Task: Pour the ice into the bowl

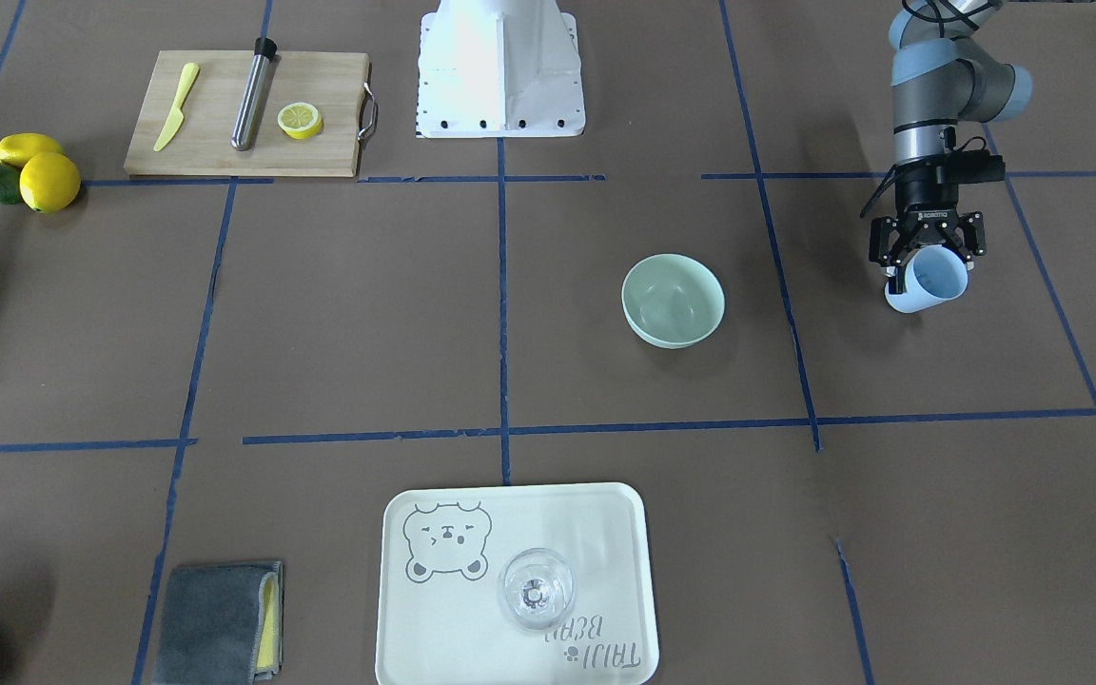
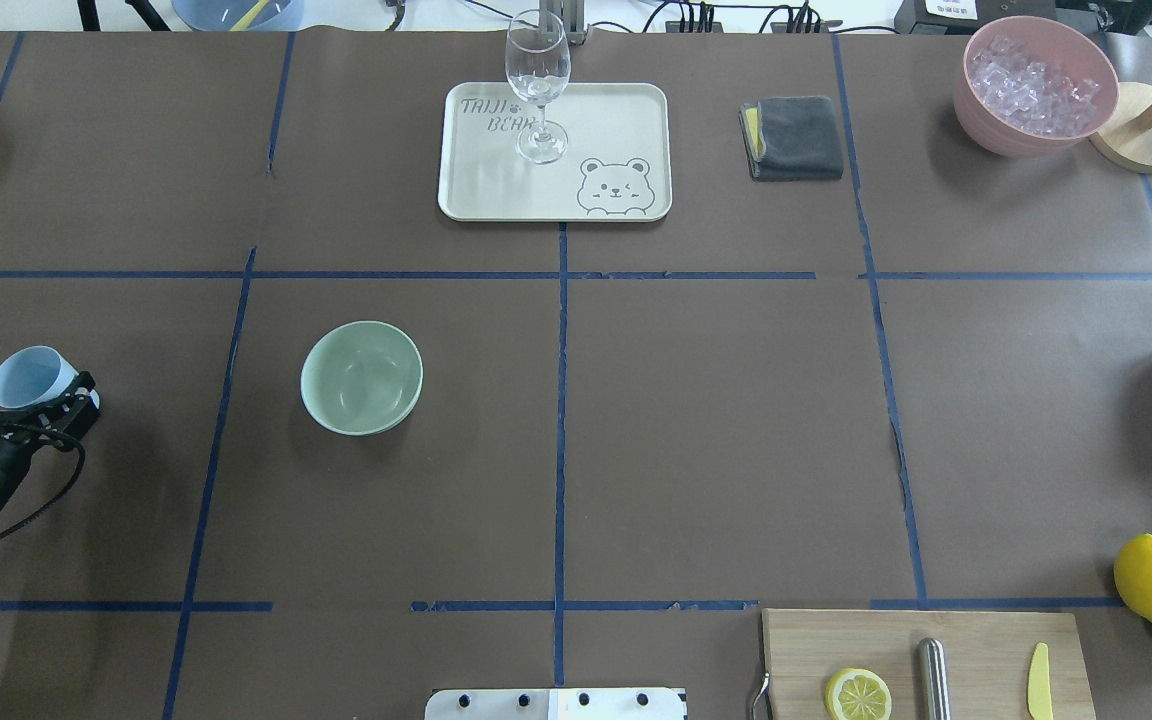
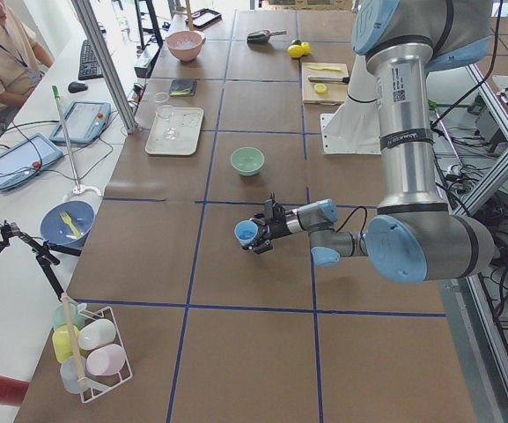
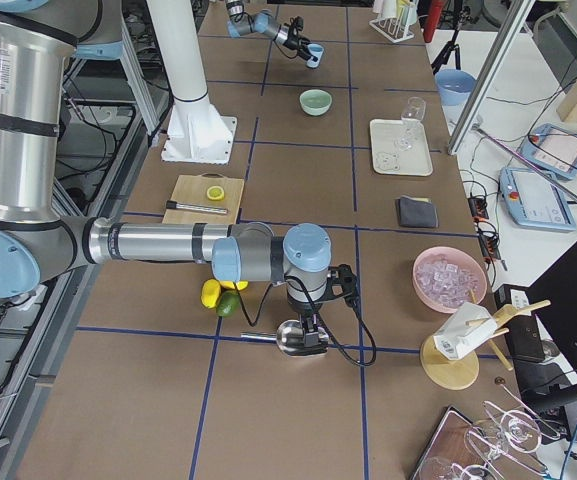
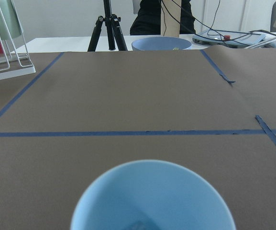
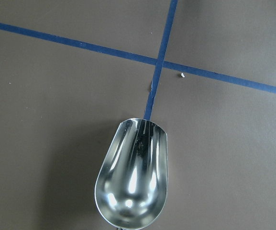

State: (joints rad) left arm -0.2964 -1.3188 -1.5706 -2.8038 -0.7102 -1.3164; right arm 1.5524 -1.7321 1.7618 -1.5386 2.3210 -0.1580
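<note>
Filling the bottom of the left wrist view, the light blue cup [image 5: 153, 199] sits right under the lens, and something small and glassy shows at its bottom edge, too cut off to call it ice with certainty. From the front-facing view the left gripper [image 1: 925, 259] has its fingers [image 1: 892, 255] open at this cup, which is tipped so that its mouth faces toward the arm. The mint-green bowl [image 1: 673, 300] stands upright on the counter well apart from the cup, in the neighbouring taped square toward the centre line, and looks bare inside.

At the other end of the counter the right gripper [image 4: 306, 338] hangs low over a metal scoop [image 6: 133, 173], whose polished bowl fills its wrist view beside a crossing of blue tape; those fingers are wide apart. A pink bowl [image 2: 1033, 84] heaped with clear ice cubes [image 2: 1031, 85] stands at the far right corner in the overhead view. Between it and the cream bear tray [image 2: 626, 110] lies a folded grey cloth [image 2: 796, 137]; a wine glass [image 2: 537, 88] stands on the tray. Near the robot's base sits a wooden cutting board [image 1: 215, 143] with a lemon half [image 1: 301, 120].
</note>
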